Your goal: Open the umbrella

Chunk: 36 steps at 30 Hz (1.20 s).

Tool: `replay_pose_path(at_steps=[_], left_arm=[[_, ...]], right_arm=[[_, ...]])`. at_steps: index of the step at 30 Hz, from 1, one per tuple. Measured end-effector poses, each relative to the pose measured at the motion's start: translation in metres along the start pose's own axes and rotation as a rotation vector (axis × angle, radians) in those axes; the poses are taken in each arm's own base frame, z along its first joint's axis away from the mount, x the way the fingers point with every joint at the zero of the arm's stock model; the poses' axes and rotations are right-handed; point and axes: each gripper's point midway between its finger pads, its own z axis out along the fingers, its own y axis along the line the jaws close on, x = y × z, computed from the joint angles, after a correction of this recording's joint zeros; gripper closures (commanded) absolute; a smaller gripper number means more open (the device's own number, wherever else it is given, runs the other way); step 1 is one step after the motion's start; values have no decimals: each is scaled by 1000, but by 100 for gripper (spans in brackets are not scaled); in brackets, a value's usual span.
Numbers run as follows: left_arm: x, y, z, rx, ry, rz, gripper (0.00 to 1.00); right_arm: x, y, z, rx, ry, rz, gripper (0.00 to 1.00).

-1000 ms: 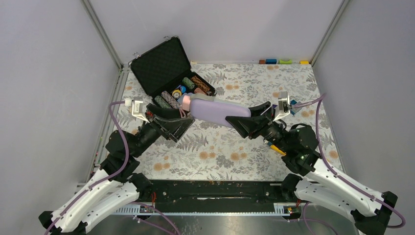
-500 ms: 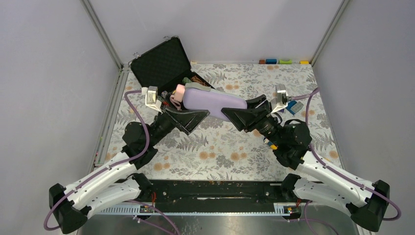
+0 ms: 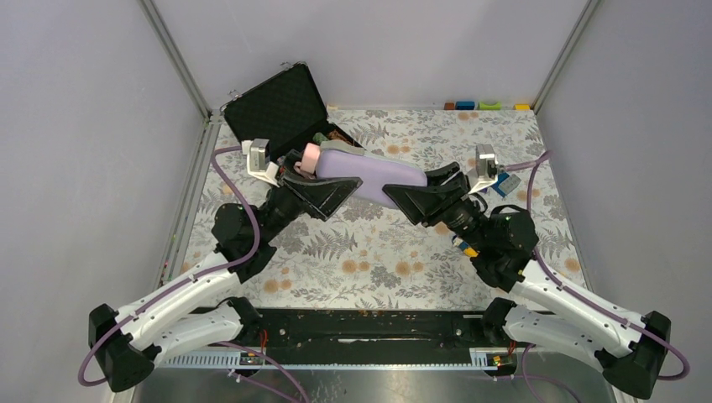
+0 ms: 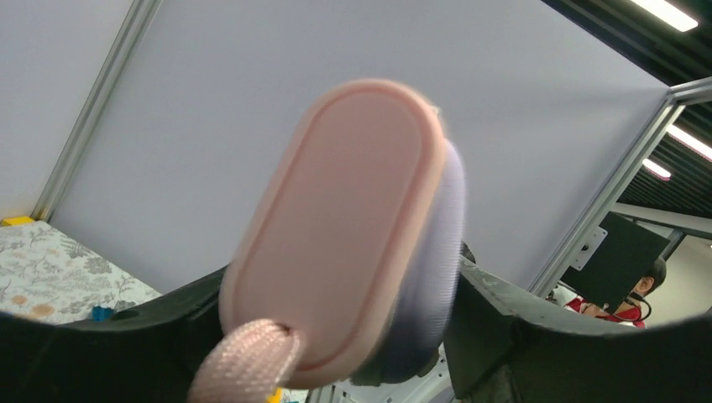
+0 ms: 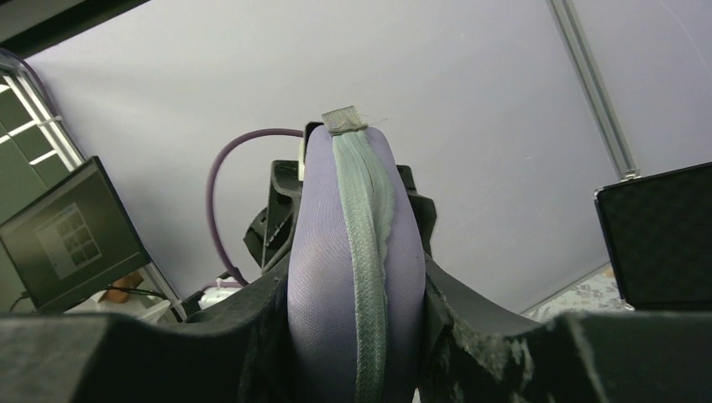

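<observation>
One folded umbrella (image 3: 374, 174) (lilac fabric sleeve, pink plastic handle (image 3: 311, 156)) hung above the floral table (image 3: 378, 252) between two grippers: right gripper (image 3: 403, 192) clenched on it, left gripper (image 3: 319, 180) around the handle, its grip unclear.

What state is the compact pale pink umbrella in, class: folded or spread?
Folded: the umbrella sits inside the lilac fabric sleeve; only its pink handle shows.

Even, soft light (ceiling strips (image 4: 663, 13)); faint shadows; pink handle (image 4: 336, 227) blurred close up.
</observation>
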Motion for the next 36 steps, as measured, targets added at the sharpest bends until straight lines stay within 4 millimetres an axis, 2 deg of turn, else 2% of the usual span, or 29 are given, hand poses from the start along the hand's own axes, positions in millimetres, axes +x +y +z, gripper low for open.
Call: replay_pose_path(at_steps=[3,7,9,11,13,16,20,23,25,28,31,36], left_arm=[[-1,-7,2,23,8,4,63],[3,-12,2,36,25,-18,93],[5,-12,1,31,31,-32,100],[10,-11,-4,24,43,-42,100],[14,-7,-9,8,51,-45,100],[6,2,-15,-51,19,-36,100],[-6,7,-21,-110,-21,-33,100],[-7,14,-27,-165,-21,-44,100],[-3,21,-30,-209,-4,-53,100],[4,34,-35,-278,21,-66,100],[10,45,-41,-341,39,-83,100],[16,59,-50,-420,56,-99,100]], right_arm=[[-2,0,-3,11,4,-17,99],[-3,1,-10,35,31,-40,76],[-3,1,-13,51,49,-49,56],[2,-1,-19,76,85,-52,36],[9,-6,-27,107,124,-59,21],[11,-11,-38,145,151,-92,10],[11,-12,-54,156,183,-168,8],[18,-16,-66,153,235,-253,8],[28,-25,-74,160,276,-311,10],[49,-48,-87,190,347,-392,18],[68,-68,-96,215,403,-447,20],[79,-84,-92,215,419,-522,26]])
